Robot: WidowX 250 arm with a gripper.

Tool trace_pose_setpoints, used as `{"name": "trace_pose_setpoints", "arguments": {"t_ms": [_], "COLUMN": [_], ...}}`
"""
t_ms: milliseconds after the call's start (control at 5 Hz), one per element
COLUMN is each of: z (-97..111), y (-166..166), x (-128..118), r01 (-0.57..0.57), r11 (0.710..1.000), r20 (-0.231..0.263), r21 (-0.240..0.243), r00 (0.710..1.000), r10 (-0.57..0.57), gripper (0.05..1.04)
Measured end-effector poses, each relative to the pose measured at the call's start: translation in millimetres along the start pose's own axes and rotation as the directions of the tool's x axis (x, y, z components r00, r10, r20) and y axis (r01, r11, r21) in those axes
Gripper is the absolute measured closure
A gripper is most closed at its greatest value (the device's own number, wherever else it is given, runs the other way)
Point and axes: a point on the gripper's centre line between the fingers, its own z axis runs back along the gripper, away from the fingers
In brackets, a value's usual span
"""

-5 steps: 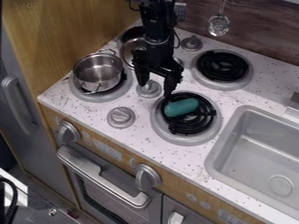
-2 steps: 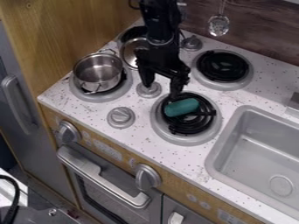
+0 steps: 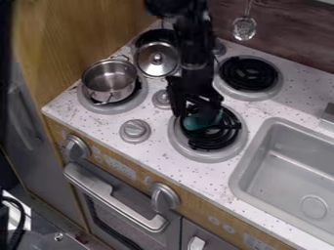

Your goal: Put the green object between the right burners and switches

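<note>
Green object [image 3: 190, 123] on burner [image 3: 207, 156], frame centre; gripper [image 3: 194, 116] at it, fingers apparently apart; panel print [image 3: 121, 169], lower left, too small to read.

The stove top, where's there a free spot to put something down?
Bare counter lies between the back right burner and sink. A thinner strip runs before the front right burner. That burner is crowded: green object, end effector.
</note>
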Motion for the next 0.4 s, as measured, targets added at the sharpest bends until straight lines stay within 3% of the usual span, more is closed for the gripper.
{"name": "trace_pose_setpoints", "arguments": {"t_ms": [400], "z": [-10.9], "y": [4.6], "x": [22.9], "r01": [0.022], "r11": [1.000], "r20": [0.005], "r21": [0.011], "r00": [1.000], "r10": [-0.022], "gripper": [0.109]}}
